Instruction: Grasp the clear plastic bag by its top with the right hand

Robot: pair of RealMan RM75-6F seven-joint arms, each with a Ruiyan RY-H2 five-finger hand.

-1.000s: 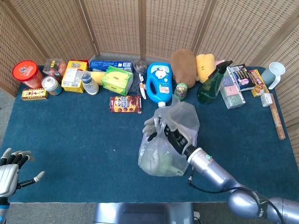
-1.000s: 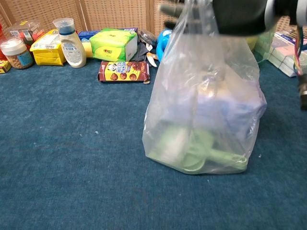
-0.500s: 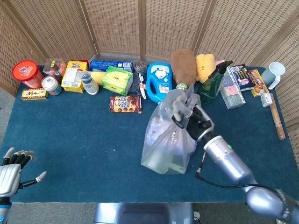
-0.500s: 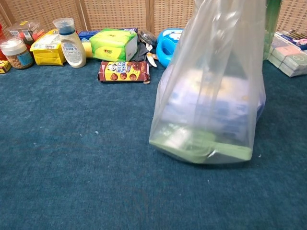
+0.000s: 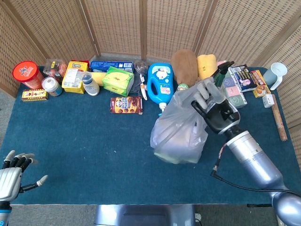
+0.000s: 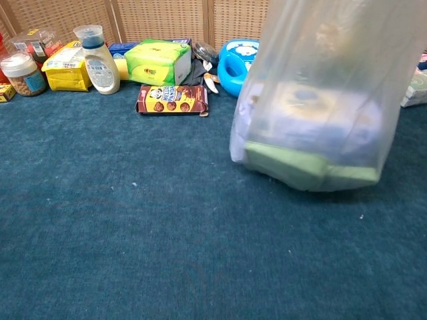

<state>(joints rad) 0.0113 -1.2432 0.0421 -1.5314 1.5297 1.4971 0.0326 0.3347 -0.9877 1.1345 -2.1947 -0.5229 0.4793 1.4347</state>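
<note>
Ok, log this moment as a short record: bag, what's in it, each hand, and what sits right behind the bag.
bag: clear plastic bag, bottom looks lifted off the blue table cloth in the chest view
contents: something green at the bottom, blurred pale items above
right hand: right hand grips the bag's bunched top
left hand: left hand at the near left table edge, fingers spread, holding nothing
behind bag: blue detergent bottle, brown plush
</note>
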